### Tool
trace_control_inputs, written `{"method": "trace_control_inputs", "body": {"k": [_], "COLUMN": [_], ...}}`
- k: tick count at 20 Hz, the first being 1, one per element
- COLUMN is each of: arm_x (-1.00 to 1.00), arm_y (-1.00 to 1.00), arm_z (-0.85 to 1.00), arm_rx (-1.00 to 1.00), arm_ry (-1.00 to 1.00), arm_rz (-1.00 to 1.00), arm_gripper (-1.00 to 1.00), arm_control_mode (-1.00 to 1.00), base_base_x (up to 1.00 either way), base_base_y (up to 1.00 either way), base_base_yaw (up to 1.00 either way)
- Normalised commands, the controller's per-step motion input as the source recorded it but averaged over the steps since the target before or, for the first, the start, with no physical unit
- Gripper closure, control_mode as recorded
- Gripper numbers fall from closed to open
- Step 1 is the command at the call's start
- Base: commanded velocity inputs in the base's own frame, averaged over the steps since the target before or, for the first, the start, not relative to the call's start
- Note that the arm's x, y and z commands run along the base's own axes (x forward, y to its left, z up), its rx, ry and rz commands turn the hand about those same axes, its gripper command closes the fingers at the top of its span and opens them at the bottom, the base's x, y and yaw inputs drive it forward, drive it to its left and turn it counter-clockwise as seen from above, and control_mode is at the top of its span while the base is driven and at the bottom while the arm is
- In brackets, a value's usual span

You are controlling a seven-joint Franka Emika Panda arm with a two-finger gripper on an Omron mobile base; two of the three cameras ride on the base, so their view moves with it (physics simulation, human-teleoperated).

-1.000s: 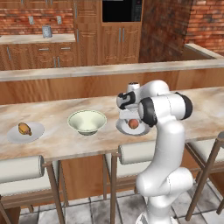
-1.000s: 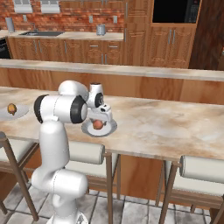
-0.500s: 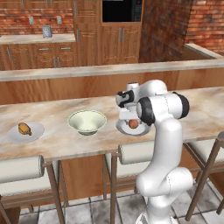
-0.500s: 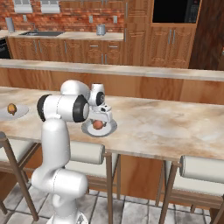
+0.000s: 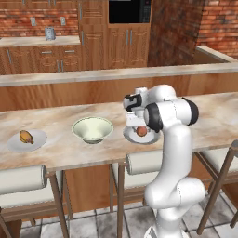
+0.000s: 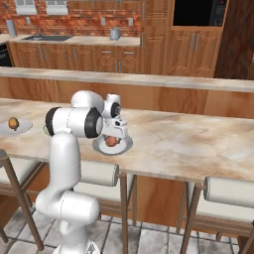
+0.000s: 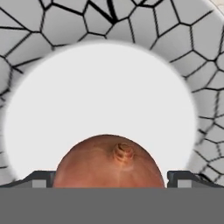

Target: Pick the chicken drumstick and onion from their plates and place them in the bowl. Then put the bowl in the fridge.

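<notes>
The reddish-brown onion (image 5: 141, 131) (image 6: 111, 141) (image 7: 108, 162) lies on a light-grey plate (image 5: 131, 137) (image 6: 124, 147) (image 7: 100, 87) on the counter. My gripper (image 5: 138, 122) (image 6: 115, 133) (image 7: 109, 180) hangs right over it, open, and in the hand view one fingertip (image 7: 41, 178) stands on each side of the onion. The pale bowl (image 5: 92, 128) stands empty to the left. The chicken drumstick (image 5: 26, 136) (image 6: 14, 122) rests on the other plate (image 5: 14, 144) (image 6: 5, 130) further left. The fridge is out of view.
The long marble counter (image 5: 65, 153) (image 6: 188, 144) has padded stools (image 5: 18, 179) (image 6: 228, 191) tucked under its near edge. A raised wooden ledge (image 5: 69, 76) runs along the far side of the counter, with kitchen cabinets behind it.
The hand has sunk slightly closer to the onion. The jaws stay wide, and the onion, bowl and drumstick have not moved.
</notes>
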Motion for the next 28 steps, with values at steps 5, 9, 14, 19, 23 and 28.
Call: {"method": "trace_control_inputs", "body": {"k": [5,9,14,19,23,28], "arm_x": [-0.14,-0.24,-0.22,-0.21,-0.22,-0.16], "arm_y": [0.04,0.03,0.02,0.02,0.3,0.54], "arm_z": [-0.05,-0.05,-0.04,0.27,0.58,0.56], "arm_rx": [0.03,0.03,0.0,0.02,0.02,0.0], "arm_ry": [0.06,0.03,0.0,0.0,-0.04,0.0], "arm_rz": [-0.09,-0.09,-0.1,-0.03,0.0,0.02], "arm_gripper": [1.0,1.0,1.0,1.0,1.0,1.0], "arm_control_mode": [-1.0,-1.0,-1.0,-1.0,-1.0,-1.0], "base_base_x": [0.0,0.0,0.0,0.0,0.0,0.0], "base_base_y": [0.0,0.0,0.0,0.0,0.0,0.0], "base_base_yaw": [0.0,0.0,0.0,0.0,0.0,0.0]}}
